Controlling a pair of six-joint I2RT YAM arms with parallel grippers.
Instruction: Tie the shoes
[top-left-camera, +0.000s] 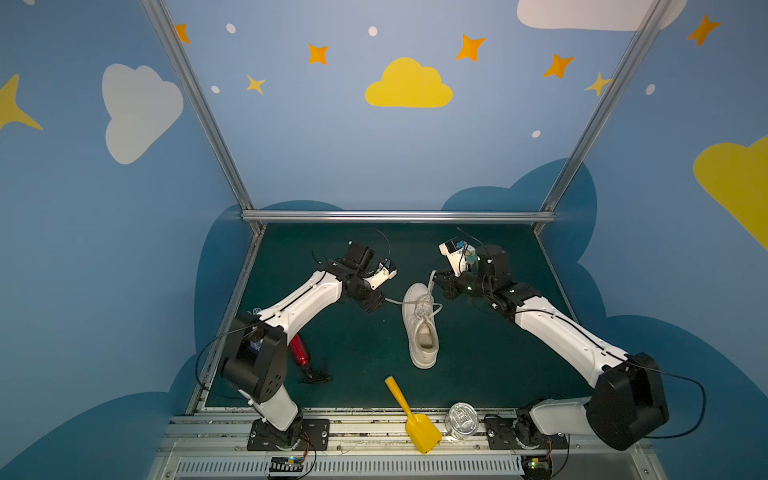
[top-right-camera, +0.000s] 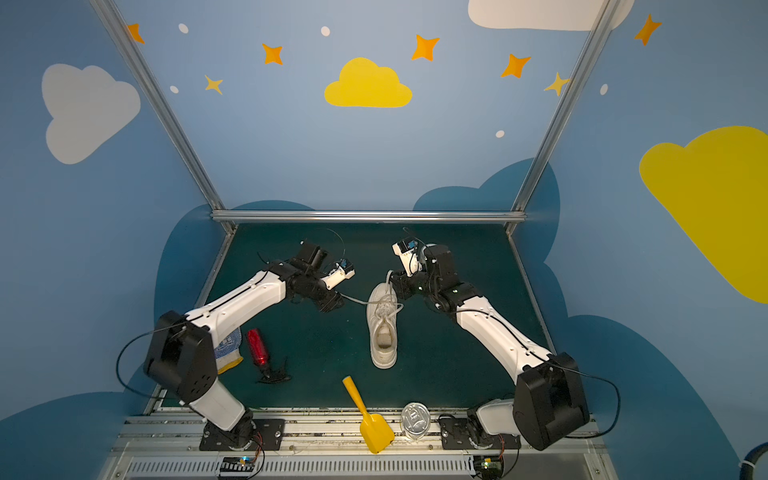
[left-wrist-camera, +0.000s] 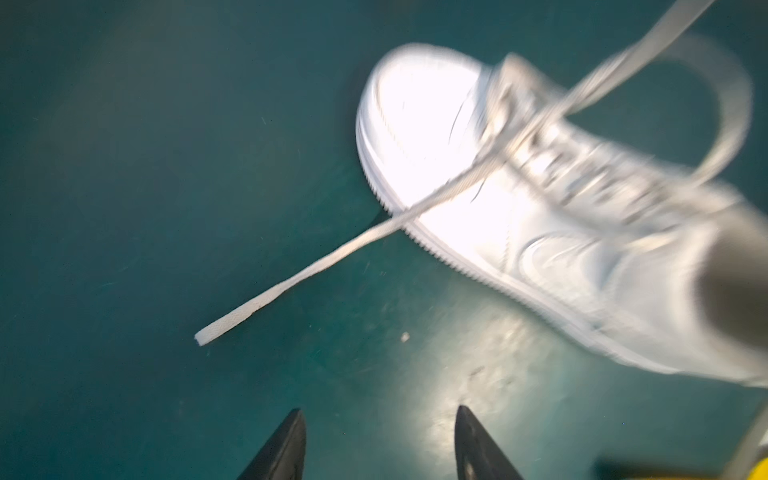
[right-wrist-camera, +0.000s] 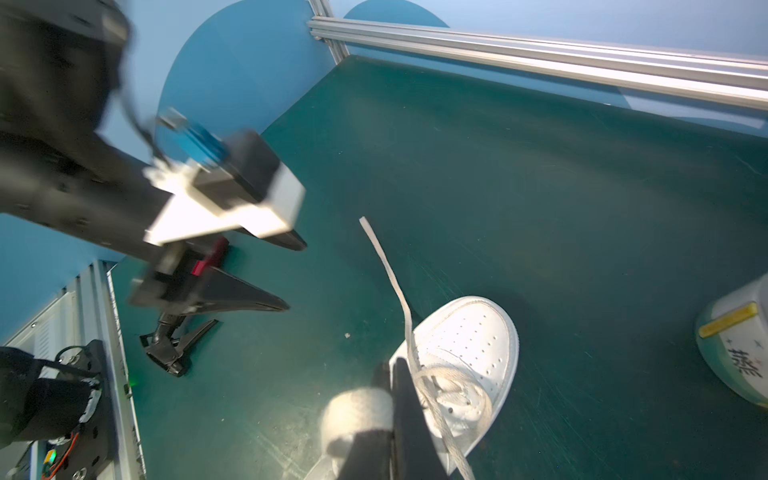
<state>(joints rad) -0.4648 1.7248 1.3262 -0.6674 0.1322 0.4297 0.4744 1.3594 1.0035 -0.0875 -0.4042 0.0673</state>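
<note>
The white sneaker (top-left-camera: 422, 328) lies mid-mat on the green table (top-left-camera: 498, 365), toe toward the back wall; one lace end (left-wrist-camera: 299, 276) trails loose on the mat, free of the left gripper (left-wrist-camera: 380, 444), whose jaws stand apart and empty; the right gripper (right-wrist-camera: 392, 374) is pinched together at the toe, seemingly on the other lace (top-left-camera: 431, 279), though blur hides the contact; near the front edge lie a yellow scoop (top-left-camera: 411, 415) and a tin (top-left-camera: 461, 419).
</note>
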